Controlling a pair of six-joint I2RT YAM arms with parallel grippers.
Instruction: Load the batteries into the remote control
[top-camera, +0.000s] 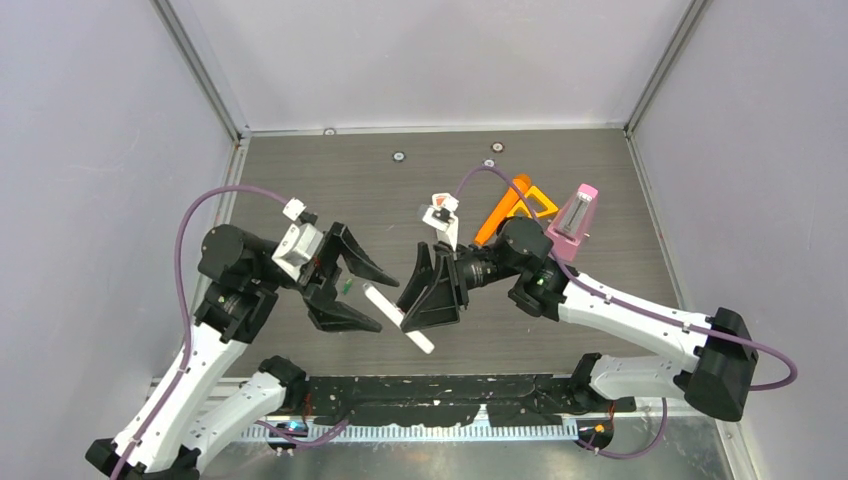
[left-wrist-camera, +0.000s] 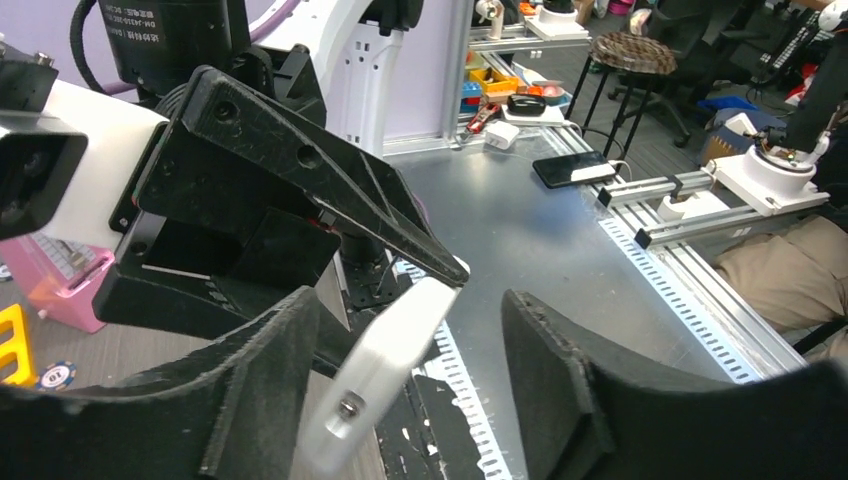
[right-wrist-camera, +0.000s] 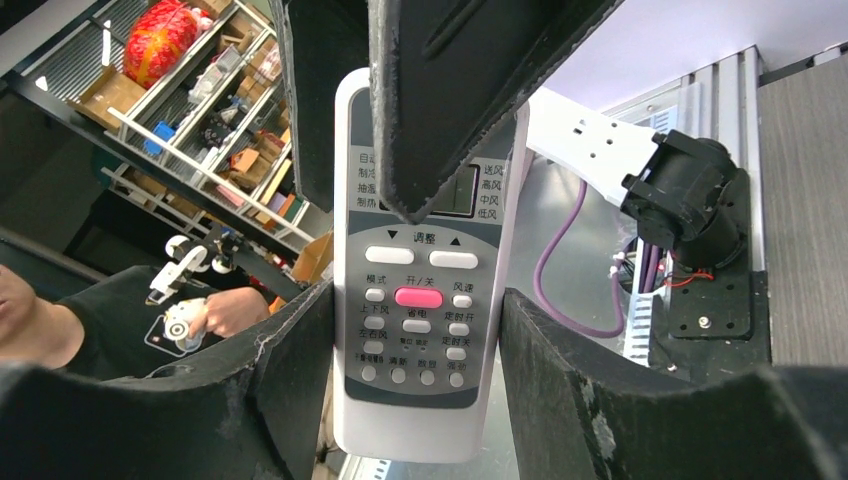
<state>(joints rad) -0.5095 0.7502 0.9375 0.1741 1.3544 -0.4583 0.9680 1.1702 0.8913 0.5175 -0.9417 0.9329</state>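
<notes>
Top view, remote control (top-camera: 398, 318): it slants between the two arms above the table (top-camera: 330, 180), and its near end pokes out free.
Top view, right gripper (top-camera: 408, 305): it is clamped across the remote control's width, which you may read as a fixture that steadies the body while the other arm works.
Top view, left gripper (top-camera: 389, 304): the fingers are spread and straddle the far end without squeezing it.
Top view, batteries: you cannot pick them out. A green speck (top-camera: 345, 287) sits between the left fingers (cell or indicator light, it cannot be told).
Top view, room: an orange tool (top-camera: 515, 210) and a pink box (top-camera: 575, 215) stand behind the right arm, well apart from the remote control. The walls are well away on both sides.
Left wrist view, remote control (left-wrist-camera: 385, 365): you see it edge-on, close to one left finger, with an open gap to the other.
Right wrist view, remote control (right-wrist-camera: 425, 300): the keypad faces this camera, so the battery door is probably on the side turned away. Both long edges meet the right fingers (right-wrist-camera: 290, 380), and a left finger crosses the display end.
</notes>
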